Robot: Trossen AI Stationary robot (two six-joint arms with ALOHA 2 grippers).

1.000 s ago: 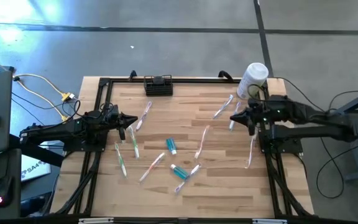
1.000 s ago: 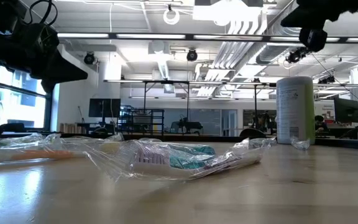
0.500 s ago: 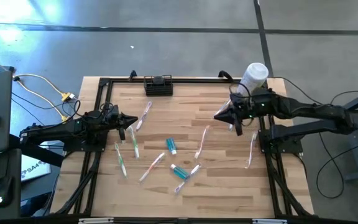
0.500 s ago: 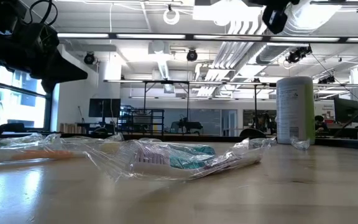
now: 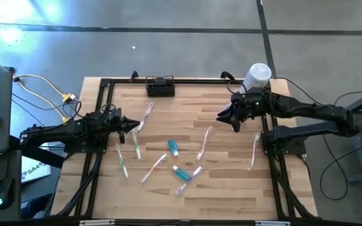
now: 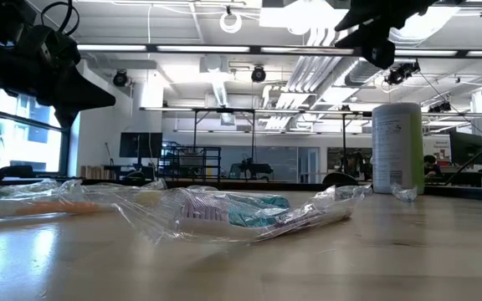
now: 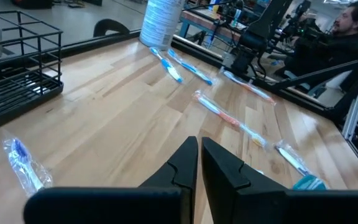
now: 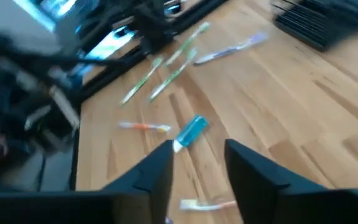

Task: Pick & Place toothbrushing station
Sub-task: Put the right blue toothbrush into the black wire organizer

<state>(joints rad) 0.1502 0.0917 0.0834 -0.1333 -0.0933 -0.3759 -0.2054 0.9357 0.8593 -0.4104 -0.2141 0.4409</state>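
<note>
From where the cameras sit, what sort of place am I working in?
Most likely a robotics lab or workshop in an open industrial hall. The low view shows exposed ceiling ducts and strip lighting over racks and benches. The high view shows a wooden table on bare concrete floor, and the left wrist view shows a person sitting among equipment nearby.

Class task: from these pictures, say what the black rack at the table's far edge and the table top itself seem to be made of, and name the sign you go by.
Black rack: probably thin metal wire with a matt black coating; it shows as slim straight bars with open gaps.
Table top: wood, lightly glossy; pale planks with grain and joints, and a soft sheen in the low view.
</note>
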